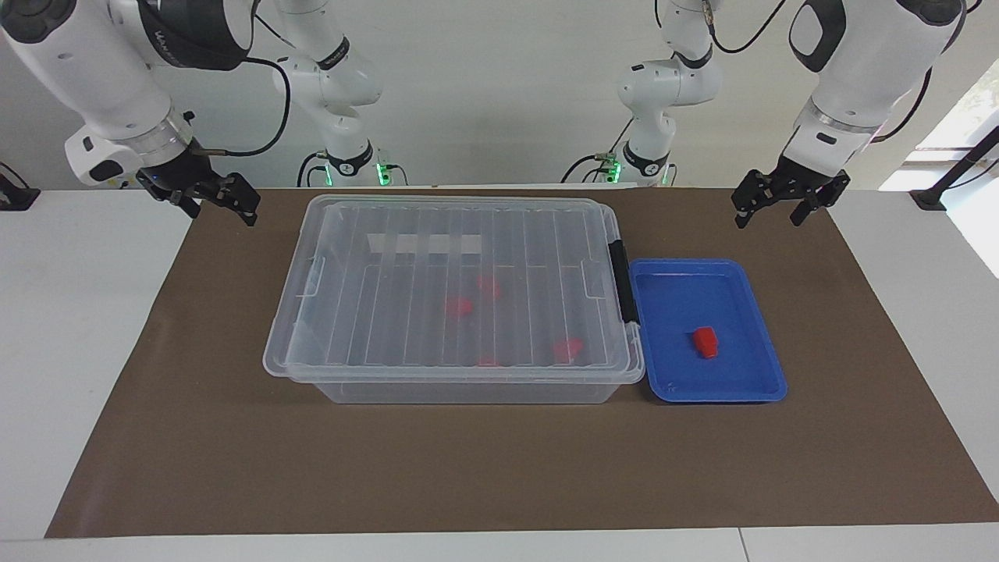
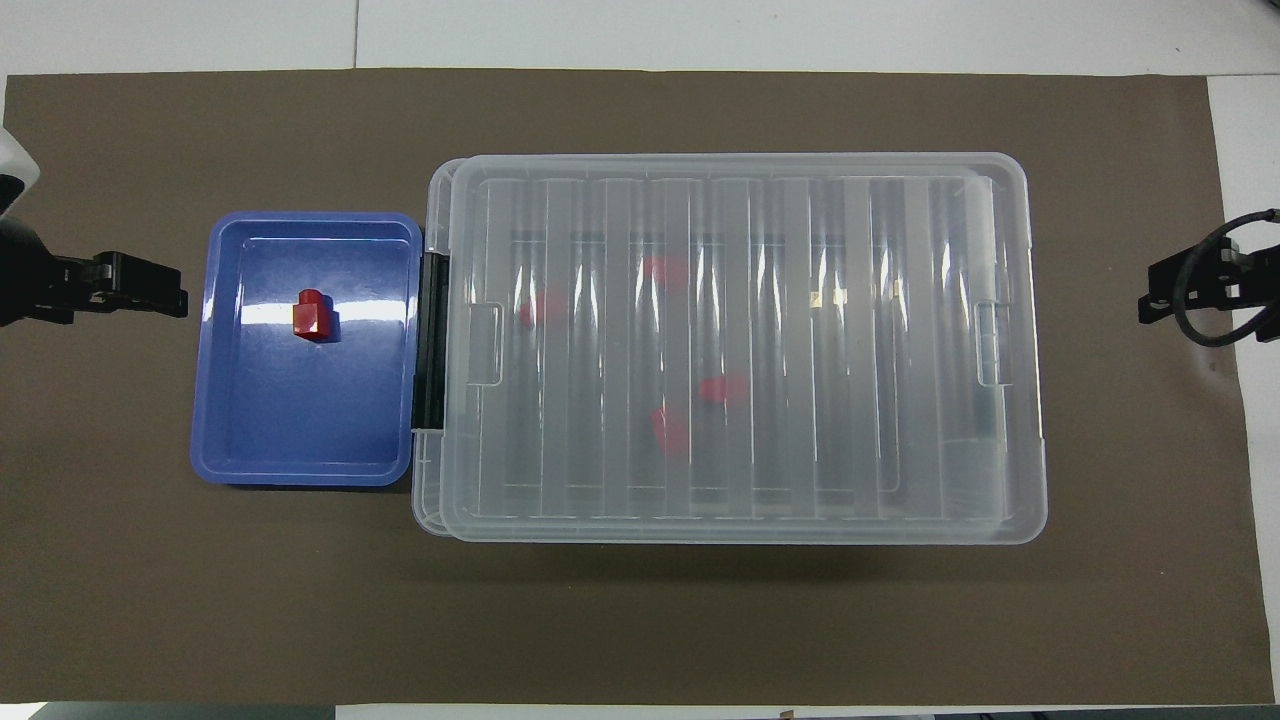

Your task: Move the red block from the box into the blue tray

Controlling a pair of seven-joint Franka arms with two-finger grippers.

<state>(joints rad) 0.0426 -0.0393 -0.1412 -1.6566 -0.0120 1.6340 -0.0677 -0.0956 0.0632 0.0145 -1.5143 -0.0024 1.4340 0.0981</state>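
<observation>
The red block (image 1: 706, 342) lies flat in the blue tray (image 1: 761, 343), at the lower right of the middle in the facing view. The tray sits on the brown mat (image 1: 499, 468), touching the black latch (image 1: 623, 281) end of the box (image 1: 453, 297). The box fills the middle of the frame, and its clear lid (image 2: 740, 340) is on. Four more red blocks (image 1: 459, 306) show through the lid. My left pincer (image 1: 787, 204) hangs at the upper right, over the mat's corner, wide open and holding nothing. My right pincer (image 1: 209, 197) hangs at the upper left, over the mat's edge, also wide open and holding nothing.
</observation>
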